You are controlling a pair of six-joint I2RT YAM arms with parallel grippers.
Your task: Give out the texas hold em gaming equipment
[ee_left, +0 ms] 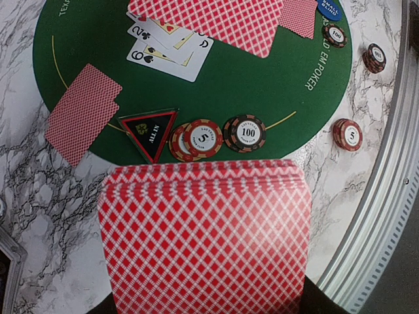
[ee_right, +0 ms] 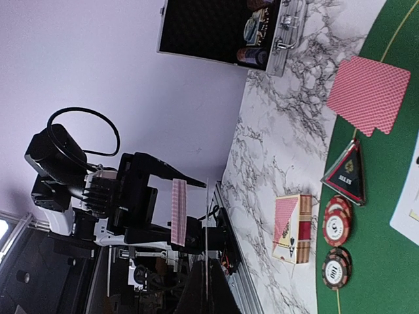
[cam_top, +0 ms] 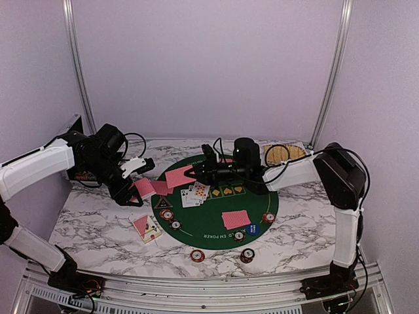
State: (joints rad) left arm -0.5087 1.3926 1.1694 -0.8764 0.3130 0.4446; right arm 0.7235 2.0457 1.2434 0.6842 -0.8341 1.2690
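- Top view: my left gripper (cam_top: 134,190) is clamped on a thick red-backed deck of playing cards (cam_top: 145,188). I hold it over the white marble-pattern table (cam_top: 98,222), just left of the round green felt mat (cam_top: 216,212).
- My right gripper (cam_top: 195,174) pinches a single red-backed card (cam_top: 178,176) above the mat's upper-left edge, near the deck.
- Face-up white cards (cam_top: 195,193) lie on the mat just beside that card. A face-down red-backed pair (cam_top: 236,219) lies toward the mat's near right.
- Left wrist view: the deck fills the foreground and hides my fingers.
- Beyond it, at the mat's rim, sit a dark triangular marker button (ee_left: 150,131), a red-and-white 5 chip stack (ee_left: 196,139) and a dark 100 chip stack (ee_left: 245,133), side by side.
- Right wrist view: my held card shows edge-on as a thin line, and my own fingertips are unclear here.
- My left gripper faces this camera, fingers tight on the deck's side edges.
- An open silver case (ee_right: 229,29) stands at the table's far edge.
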